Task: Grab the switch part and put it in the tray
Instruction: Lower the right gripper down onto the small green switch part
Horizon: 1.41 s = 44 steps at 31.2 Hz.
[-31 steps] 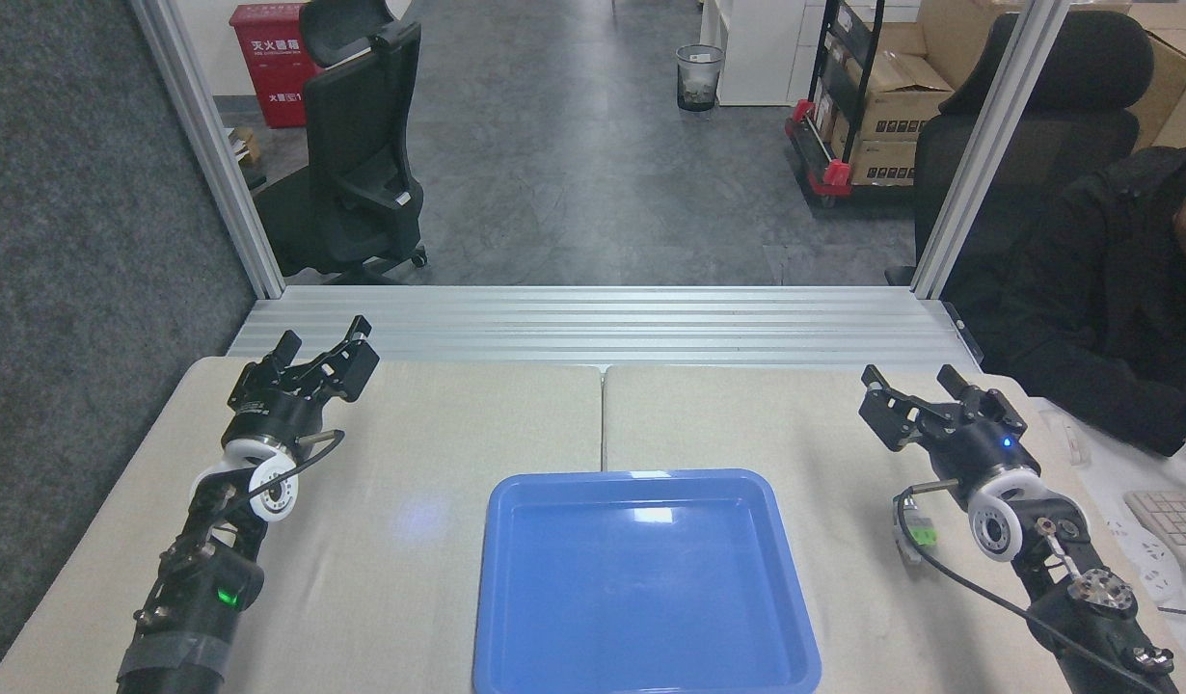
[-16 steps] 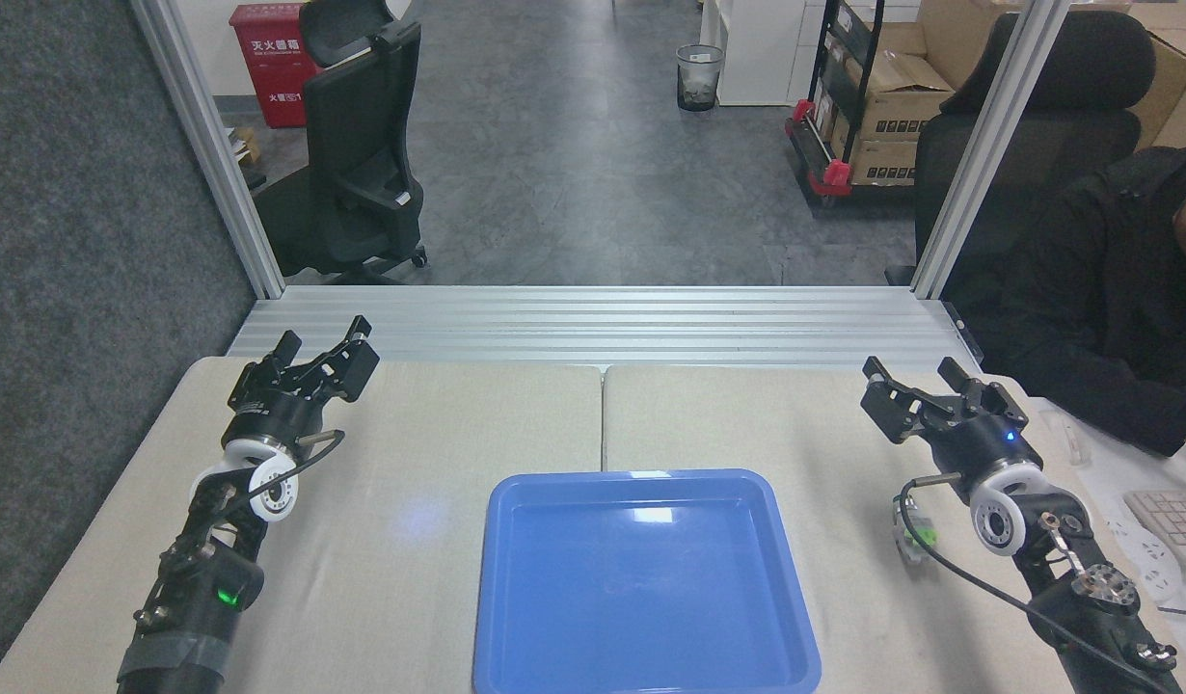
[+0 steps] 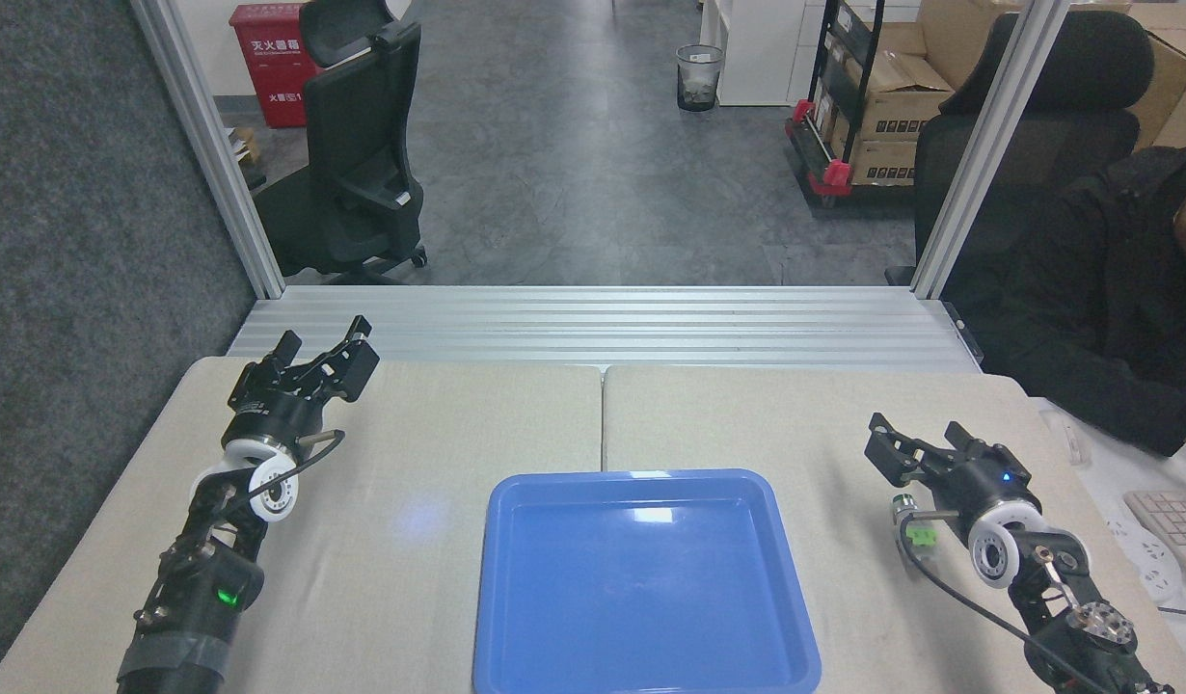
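From the head, the switch part (image 3: 914, 525) lay on the table right of the tray (image 3: 641, 578), just under the right gripper (image 3: 916, 451), whose jaws stood wide and empty. The left gripper (image 3: 318, 359) hung far left of the tray, jaws also apart — idle. The part sat half hidden behind the wrist, so a blind descent could knock it aside — or catch the cable.

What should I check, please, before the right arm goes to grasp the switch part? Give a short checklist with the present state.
1. Right tool open: ok, jaws spread.
2. Switch part visible on the table: ok, right of the tray, partly behind the wrist and cable.
3. Right tool above the part: not ok, it is beyond it.
4. Tray empty: ok.
5. Left tool away from the tray: ok.
6. Part orientation: cannot tell.
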### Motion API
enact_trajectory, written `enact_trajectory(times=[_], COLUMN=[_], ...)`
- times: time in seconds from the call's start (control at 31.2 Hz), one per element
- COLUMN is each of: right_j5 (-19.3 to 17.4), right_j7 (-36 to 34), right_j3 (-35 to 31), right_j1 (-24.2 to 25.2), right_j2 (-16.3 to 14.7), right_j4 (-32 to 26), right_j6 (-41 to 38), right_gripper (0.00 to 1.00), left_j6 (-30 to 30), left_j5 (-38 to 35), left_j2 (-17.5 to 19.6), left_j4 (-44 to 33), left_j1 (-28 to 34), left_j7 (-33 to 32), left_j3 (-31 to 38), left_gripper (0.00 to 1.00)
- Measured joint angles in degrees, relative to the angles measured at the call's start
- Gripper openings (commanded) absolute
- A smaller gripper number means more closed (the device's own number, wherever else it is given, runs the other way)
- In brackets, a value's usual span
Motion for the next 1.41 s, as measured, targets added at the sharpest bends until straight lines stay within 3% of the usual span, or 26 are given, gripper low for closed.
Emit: enact_trajectory(times=[0.74, 1.41], right_j5=[1.0, 4.22], right_j7=[0.83, 1.12], right_j3=[-0.73, -0.28], right_j1=[6.28, 8.01], right_j2=[-1.87, -1.83], right_j4=[-3.17, 0.62], right_j6=[2.35, 2.16], right_gripper=[0.99, 0.98], left_j6=[0.0, 0.0], left_j5=[0.0, 0.0], left_j2=[0.0, 0.0], left_j4=[0.0, 0.0], left_j1=[0.0, 0.0], left_j7=[-0.05, -0.05], left_j3=[0.0, 0.0], left_gripper=[1.0, 1.0])
